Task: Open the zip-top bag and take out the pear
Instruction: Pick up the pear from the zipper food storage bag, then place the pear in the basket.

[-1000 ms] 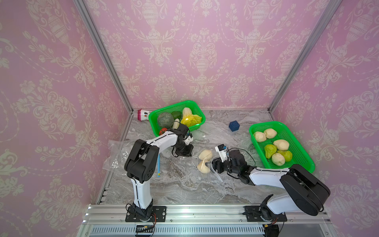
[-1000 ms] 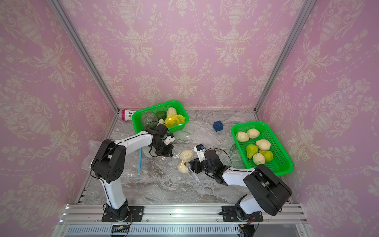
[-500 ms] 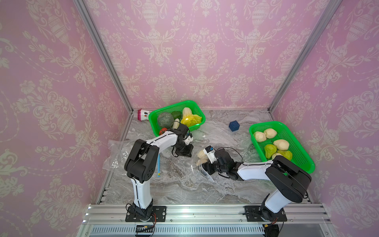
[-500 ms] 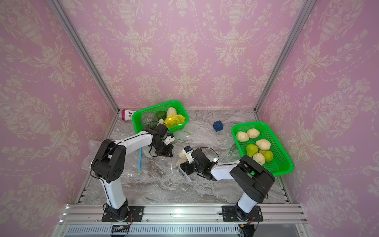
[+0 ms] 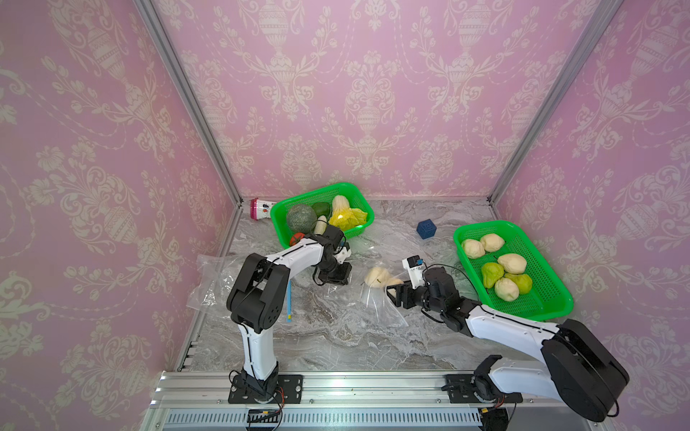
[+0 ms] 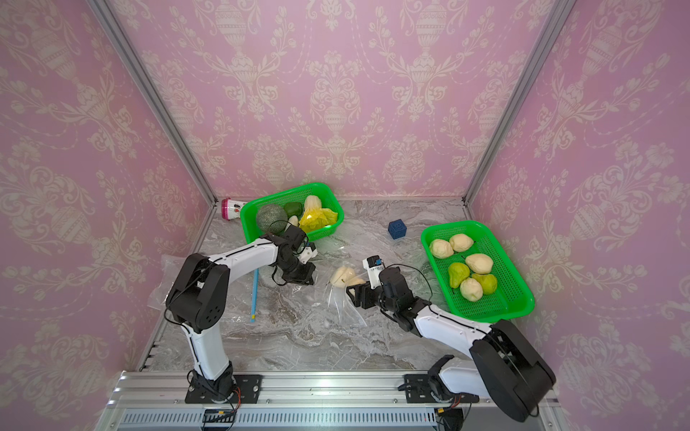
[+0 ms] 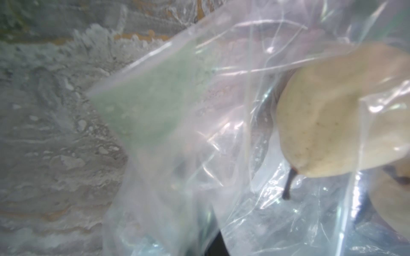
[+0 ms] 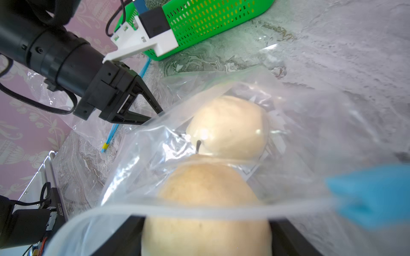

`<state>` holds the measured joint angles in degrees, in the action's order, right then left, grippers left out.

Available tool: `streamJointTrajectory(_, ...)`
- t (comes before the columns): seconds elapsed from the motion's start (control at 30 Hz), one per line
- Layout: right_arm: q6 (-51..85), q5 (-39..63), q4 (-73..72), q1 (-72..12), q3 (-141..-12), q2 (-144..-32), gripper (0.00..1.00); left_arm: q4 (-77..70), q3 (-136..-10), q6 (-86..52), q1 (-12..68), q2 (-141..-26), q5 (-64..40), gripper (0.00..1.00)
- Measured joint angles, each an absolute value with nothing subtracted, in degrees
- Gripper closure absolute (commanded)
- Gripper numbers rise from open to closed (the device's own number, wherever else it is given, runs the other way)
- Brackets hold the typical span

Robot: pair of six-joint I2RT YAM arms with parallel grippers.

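So the bag [image 5: 381,309] looks open already, and we're on the take-it-out part. It's lying on the desk [image 5: 336,347] mid-scene with two pears in it. The left pincer [image 8: 156,115] is clamped shut on the bag's far edge, pinning it so it can't slide. The right pincer [image 5: 395,294] is poked in through the mouth, jaws spread wide. There's one on each side of the pear [image 8: 206,210], and they look pressed against it. I'd call that a grip, though I can't tell how firm. In the right wrist view the zip rim runs right across that pear, so it's inside the bag, just at the opening. The second pear [image 8: 226,128] sits deeper in, touching it or near enough. Next move imo: pull the right arm straight back out of the mouth, low and slow, while the left holds the plastic. Watch the film doesn't get pinched along with the fruit, or the whole bag comes too.
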<state>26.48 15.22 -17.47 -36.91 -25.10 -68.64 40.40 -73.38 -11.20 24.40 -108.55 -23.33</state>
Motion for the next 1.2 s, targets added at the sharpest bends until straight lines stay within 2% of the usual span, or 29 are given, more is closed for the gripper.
streamJointTrajectory(0.17, 27.0, 16.3, -6.0, -25.5, -25.2, -56.9, 0.33, 40.4, -73.4, -11.2, 23.4, -108.6, -22.3, 1.0)
streamJointTrajectory(0.33, 27.0, 18.4, 3.4, -9.4, -26.8, -50.2, 0.33, 40.4, -73.4, -11.2, 22.3, -108.6, -22.1, 1.0)
streamJointTrajectory(0.5, 27.0, 20.3, 5.5, 7.4, -32.2, -51.4, 0.35, 40.4, -73.4, -11.2, 22.2, -108.6, -22.1, 1.0)
streamJointTrajectory(0.63, 28.0, 21.0, 0.8, 18.1, -35.9, -58.0, 0.39, 40.4, -73.4, -11.2, 22.2, -108.6, -22.2, 1.0)
streamJointTrajectory(0.8, 29.0, 20.9, -5.3, 21.6, -39.8, -70.4, 0.38, 40.4, -73.4, -11.2, 22.2, -108.5, -22.2, 1.0)
streamJointTrajectory(1.03, 27.3, 21.1, -8.7, 21.6, -44.8, -81.3, 0.22, 40.4, -73.4, -11.2, 22.2, -108.5, -22.2, 1.0)
streamJointTrajectory(1.2, 25.1, 22.0, -9.0, 21.6, -45.9, -83.5, 0.15, 40.4, -73.4, -11.2, 22.2, -108.5, -22.2, 1.0)
